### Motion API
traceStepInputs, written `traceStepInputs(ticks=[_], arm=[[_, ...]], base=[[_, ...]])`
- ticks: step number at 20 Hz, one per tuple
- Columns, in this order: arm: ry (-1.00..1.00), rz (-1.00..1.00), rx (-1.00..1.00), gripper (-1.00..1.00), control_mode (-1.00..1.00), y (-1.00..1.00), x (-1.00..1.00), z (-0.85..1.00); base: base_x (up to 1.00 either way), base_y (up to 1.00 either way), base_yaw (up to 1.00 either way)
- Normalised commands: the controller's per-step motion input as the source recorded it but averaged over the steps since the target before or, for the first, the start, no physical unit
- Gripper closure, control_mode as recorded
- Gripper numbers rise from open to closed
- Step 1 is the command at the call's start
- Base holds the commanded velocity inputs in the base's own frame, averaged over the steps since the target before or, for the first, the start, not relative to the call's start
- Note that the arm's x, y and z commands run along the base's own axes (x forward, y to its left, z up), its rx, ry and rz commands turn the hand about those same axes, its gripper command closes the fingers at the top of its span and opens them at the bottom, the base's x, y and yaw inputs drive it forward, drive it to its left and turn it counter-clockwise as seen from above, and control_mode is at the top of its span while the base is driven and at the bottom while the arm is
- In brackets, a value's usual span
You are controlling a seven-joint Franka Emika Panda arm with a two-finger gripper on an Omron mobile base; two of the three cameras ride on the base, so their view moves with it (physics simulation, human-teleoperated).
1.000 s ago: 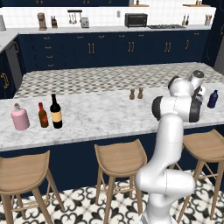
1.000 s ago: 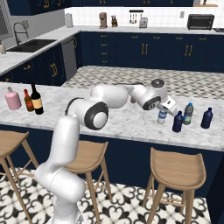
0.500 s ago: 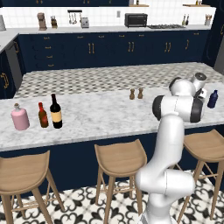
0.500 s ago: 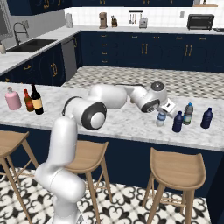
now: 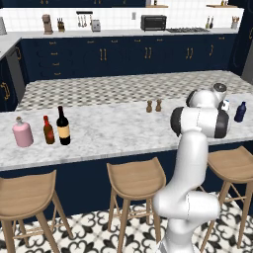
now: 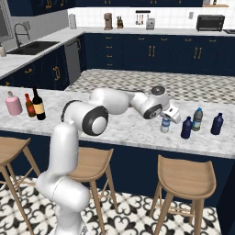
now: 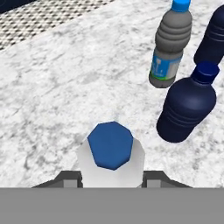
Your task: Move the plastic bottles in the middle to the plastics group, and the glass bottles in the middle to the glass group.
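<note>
My gripper (image 7: 112, 178) is shut on a small clear plastic bottle (image 7: 111, 148) whose top looks blue from above; the dark fingertips (image 7: 70, 177) flank its shoulders. From the right base view this bottle (image 6: 165, 124) stands at the counter's right end under the gripper (image 6: 170, 114). Just beside it are a dark navy bottle (image 6: 186, 127), a greyish blue-capped bottle (image 6: 198, 119) and another dark blue bottle (image 6: 217, 124). Far left stand the tall black wine bottle (image 6: 38, 104), the small brown red-topped bottle (image 6: 30, 105) and the pink jug (image 6: 13, 103).
Two small brown shakers (image 5: 149, 106) stand mid-counter. Wooden stools (image 6: 186, 176) line the marble counter's (image 6: 114, 126) near edge. A wide bare stretch of marble lies between the two groups. A sink (image 6: 34, 46) and cabinets are behind.
The hand has sunk slightly toward the counter, onto the clear bottle. The other bottles have stayed put.
</note>
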Motion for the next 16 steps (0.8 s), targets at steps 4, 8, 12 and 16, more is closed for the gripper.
traceStepInputs(ticks=[4,8,12,16], arm=[[0.00,0.00,0.00,1.00,-1.00,-0.15,0.00,0.00],[0.00,-0.01,0.00,1.00,-1.00,-0.22,0.00,0.00],[0.00,0.00,0.00,1.00,-1.00,-0.13,0.00,0.00],[0.00,0.00,0.00,1.00,-1.00,0.00,0.00,-0.06]], base=[[0.00,0.00,0.00],[0.00,0.00,0.00],[0.00,0.00,0.00],[0.00,0.00,0.00]])
